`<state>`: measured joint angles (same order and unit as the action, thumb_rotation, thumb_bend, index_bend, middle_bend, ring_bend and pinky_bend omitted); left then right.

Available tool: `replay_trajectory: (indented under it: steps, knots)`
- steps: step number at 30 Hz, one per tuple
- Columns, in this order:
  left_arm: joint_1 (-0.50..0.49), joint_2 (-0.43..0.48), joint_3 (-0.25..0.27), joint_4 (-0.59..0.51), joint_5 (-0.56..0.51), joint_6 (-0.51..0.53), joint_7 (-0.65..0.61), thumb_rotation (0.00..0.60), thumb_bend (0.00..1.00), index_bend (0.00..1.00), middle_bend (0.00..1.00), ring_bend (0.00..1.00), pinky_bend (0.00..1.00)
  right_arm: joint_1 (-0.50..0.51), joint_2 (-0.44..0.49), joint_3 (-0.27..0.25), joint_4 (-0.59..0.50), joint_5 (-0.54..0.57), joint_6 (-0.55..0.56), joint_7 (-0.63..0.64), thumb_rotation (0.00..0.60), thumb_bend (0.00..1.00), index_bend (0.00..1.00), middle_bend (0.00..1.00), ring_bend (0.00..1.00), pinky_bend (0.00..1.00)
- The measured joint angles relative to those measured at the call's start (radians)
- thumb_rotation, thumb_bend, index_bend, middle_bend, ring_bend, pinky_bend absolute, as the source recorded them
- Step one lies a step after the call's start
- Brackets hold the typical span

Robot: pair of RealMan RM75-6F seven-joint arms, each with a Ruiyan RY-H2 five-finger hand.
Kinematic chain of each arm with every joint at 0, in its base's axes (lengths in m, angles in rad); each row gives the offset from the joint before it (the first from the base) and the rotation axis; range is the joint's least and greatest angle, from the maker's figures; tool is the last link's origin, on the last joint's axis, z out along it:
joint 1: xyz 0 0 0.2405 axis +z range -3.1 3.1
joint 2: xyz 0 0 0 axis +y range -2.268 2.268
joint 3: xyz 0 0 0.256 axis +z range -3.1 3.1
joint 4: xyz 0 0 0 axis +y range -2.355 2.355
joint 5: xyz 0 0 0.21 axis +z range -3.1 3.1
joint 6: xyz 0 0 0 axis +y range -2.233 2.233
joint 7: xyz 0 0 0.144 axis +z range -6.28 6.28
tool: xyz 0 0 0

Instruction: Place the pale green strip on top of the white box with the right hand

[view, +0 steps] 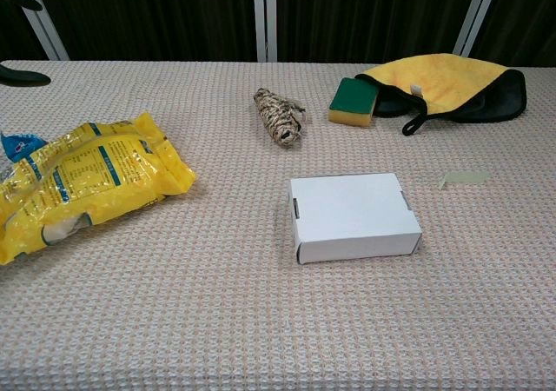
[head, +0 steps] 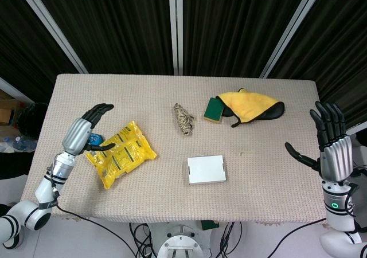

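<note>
The pale green strip (view: 463,179) lies flat on the table to the right of the white box (view: 353,215); in the head view the strip (head: 248,152) is a faint mark right of the box (head: 206,169). My right hand (head: 331,145) hovers open at the table's right edge, fingers spread upward, well right of the strip and holding nothing. My left hand (head: 86,129) is open at the left, its fingers over the edge of a yellow snack bag (head: 121,152). Only the left hand's dark fingertips (view: 22,76) show in the chest view.
A ball of twine (head: 183,119) lies behind the box. A green sponge (head: 214,109) sits next to a yellow and black cloth (head: 251,106) at the back right. A blue item (head: 95,139) peeks out under the left hand. The table cover (head: 172,200) is beige.
</note>
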<state>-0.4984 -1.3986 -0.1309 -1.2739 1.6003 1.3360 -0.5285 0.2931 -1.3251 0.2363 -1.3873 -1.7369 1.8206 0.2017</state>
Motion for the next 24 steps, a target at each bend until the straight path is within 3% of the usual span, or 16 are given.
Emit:
replay_trajectory:
  steps: [15, 20, 24]
  knots:
    - [-0.007, 0.012, 0.008, -0.021, -0.005, 0.012, 0.046, 0.600, 0.00, 0.12, 0.12, 0.10, 0.19, -0.006, 0.017, -0.027, -0.011, 0.010, -0.028, -0.016, 0.586, 0.16, 0.00, 0.02, 0.00, 0.00]
    - [0.007, 0.033, 0.006, -0.031, -0.016, 0.029, 0.116, 0.600, 0.00, 0.14, 0.12, 0.09, 0.19, -0.007, 0.060, -0.065, -0.062, 0.037, -0.142, -0.086, 0.586, 0.17, 0.08, 0.03, 0.00, 0.00]
    - [0.024, 0.076, 0.012, -0.072, -0.040, 0.020, 0.204, 0.600, 0.00, 0.14, 0.12, 0.09, 0.18, 0.000, 0.103, -0.097, -0.129, 0.105, -0.307, -0.210, 0.587, 0.18, 0.13, 0.02, 0.00, 0.00]
